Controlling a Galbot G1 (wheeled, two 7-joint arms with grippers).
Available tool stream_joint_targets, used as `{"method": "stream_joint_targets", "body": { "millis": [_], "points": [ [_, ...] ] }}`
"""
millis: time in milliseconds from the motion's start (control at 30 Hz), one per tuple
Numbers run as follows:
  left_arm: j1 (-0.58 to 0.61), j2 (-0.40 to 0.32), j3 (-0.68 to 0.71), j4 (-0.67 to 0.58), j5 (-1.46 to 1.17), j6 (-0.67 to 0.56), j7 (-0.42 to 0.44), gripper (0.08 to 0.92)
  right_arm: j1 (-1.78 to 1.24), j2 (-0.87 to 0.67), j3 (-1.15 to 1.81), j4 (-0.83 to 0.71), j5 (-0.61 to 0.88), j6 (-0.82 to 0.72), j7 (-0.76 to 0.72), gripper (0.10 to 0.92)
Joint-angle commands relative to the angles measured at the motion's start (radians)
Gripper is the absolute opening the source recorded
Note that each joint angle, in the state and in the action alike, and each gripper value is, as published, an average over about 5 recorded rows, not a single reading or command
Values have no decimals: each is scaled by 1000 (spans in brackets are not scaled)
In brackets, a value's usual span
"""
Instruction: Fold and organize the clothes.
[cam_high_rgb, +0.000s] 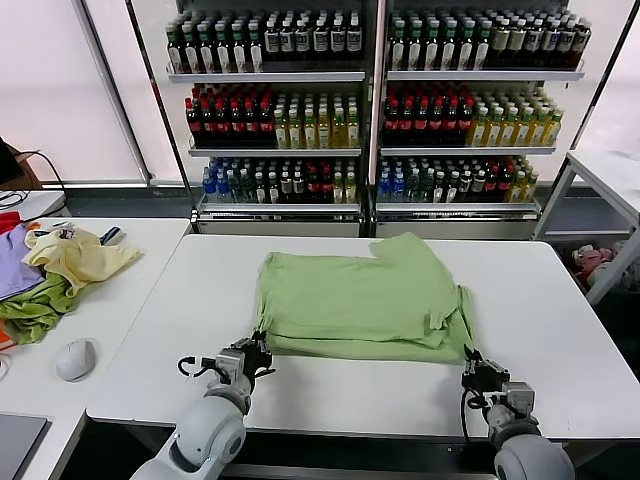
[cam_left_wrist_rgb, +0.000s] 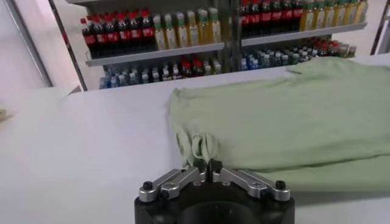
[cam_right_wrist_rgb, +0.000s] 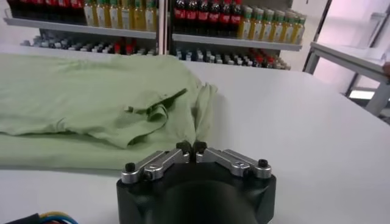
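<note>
The green shirt (cam_high_rgb: 365, 300) lies mid-table, thin and limp, so it will likely sag and drag when lifted by its near corners. The left gripper (cam_high_rgb: 256, 352) pinches the 7 o'clock corner, the right gripper (cam_high_rgb: 474, 362) the 5 o'clock corner. Bare table (cam_high_rgb: 560, 330) surrounds it.

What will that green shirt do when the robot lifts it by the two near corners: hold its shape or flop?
Probably flop: the shirt lies flat in thin creased layers, and its fabric bunches where the left gripper pinches it. It looks light for its size, so lifting should be easy. The right gripper is shut on the other corner, so the unsupported middle would likely sag between them.
</note>
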Motion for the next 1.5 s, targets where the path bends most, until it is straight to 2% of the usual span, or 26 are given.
{"method": "stream_joint_targets", "body": {
  "millis": [33, 267, 467, 600, 700, 867, 1000, 1300, 1400, 1500],
  "points": [
    [270, 24, -48, -245, 34, 0, 0, 99, -207, 0, 60, 150, -37, 6, -11, 125],
    [389, 43, -99, -323, 49, 0, -5, 99, -302, -18, 87, 201, -78, -2, -35, 125],
    [424, 45, -105, -342, 91, 1, -5, 99, -312, -23, 93, 213, -114, -21, -56, 126],
    [418, 53, -107, -339, 106, 2, -3, 100, -287, -18, 92, 226, -121, 18, -59, 175],
    [389, 66, -108, -336, 102, 1, -2, 132, -252, -20, 94, 247, -96, 58, -44, 252],
    [263, 75, -107, -285, 70, -6, -6, 269, -146, -50, 90, 246, -31, 60, -4, 398],
    [113, 76, -81, -186, 27, -28, -20, 382, 8, -87, 55, 170, 23, 23, 19, 511],
    [-269, 6, 26, 147, -74, -34, -31, 641, 492, -119, -172, -188, 115, -69, 56, 766],
    [-355, -31, 57, 249, -90, -31, -29, 728, 629, -122, -240, -304, 161, -86, 59, 812],
    [-426, -77, 78, 349, -90, -31, -28, 795, 728, -114, -299, -414, 198, -91, 60, 821]
  ]
}}
